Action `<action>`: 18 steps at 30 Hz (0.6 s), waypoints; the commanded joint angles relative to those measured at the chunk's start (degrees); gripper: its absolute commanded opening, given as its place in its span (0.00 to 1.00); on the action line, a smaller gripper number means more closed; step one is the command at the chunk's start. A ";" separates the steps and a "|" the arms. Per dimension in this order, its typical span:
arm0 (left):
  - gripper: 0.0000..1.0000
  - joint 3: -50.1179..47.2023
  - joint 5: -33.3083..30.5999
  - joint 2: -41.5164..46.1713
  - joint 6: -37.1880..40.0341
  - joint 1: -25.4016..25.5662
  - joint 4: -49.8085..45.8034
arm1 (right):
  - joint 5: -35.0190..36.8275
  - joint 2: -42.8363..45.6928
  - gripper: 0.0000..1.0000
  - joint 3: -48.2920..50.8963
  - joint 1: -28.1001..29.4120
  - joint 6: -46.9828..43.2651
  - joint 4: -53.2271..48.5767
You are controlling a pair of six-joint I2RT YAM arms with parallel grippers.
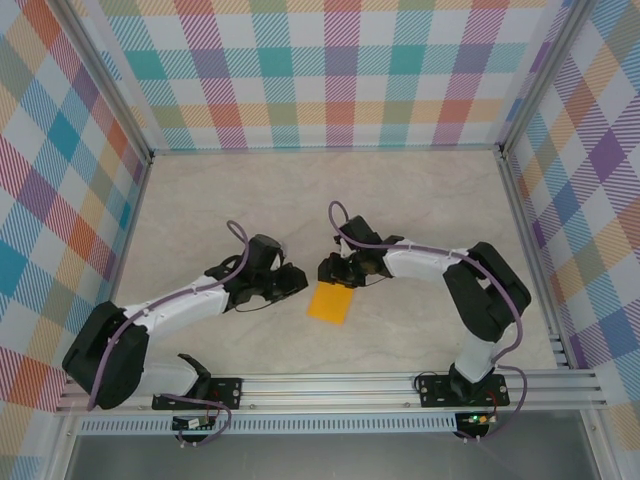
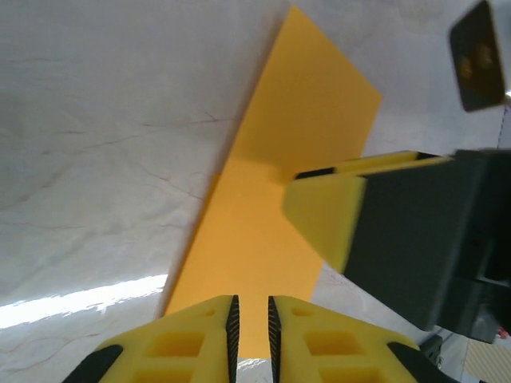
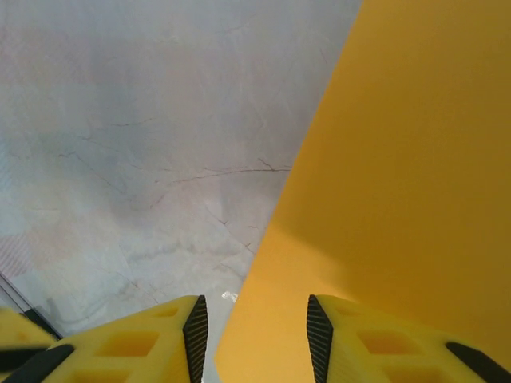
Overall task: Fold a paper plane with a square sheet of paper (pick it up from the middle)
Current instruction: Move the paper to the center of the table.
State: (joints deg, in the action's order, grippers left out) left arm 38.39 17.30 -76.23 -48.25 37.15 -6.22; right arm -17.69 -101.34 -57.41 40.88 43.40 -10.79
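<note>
Left gripper point(image 2: 251, 323) barely ajar over the square sheet of paper point(image 2: 271, 207), right gripper point(image 3: 257, 319) half-parted astride its edge

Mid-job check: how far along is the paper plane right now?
Done: both grippers are at the square sheet of paper, so the approach looks finished. In hand: the left gripper has its jaws narrowed at the sheet, and the right gripper has its jaws wider apart astride an edge. A firm grip isn't clear. Left: every fold after the first. The sheet is folded once in half; no plane shape shows.
</note>
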 commanded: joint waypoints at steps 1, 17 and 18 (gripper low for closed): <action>0.16 -0.15 1.90 -4.28 -2.45 2.50 5.64 | -3.41 -1.95 0.39 -0.25 -0.15 1.69 2.34; 0.16 1.33 -4.59 -8.68 -2.07 3.80 2.40 | 8.66 19.62 0.63 13.89 -1.18 13.49 -8.26; 0.17 1.33 -5.01 -8.61 -2.05 3.88 1.97 | 8.03 21.09 0.63 15.34 -1.16 15.11 -7.65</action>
State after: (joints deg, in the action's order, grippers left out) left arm 38.59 14.96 -85.01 -50.17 40.38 -2.17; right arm -9.87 -82.91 -45.82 39.75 52.49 -16.80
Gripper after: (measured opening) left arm 0.165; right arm 0.631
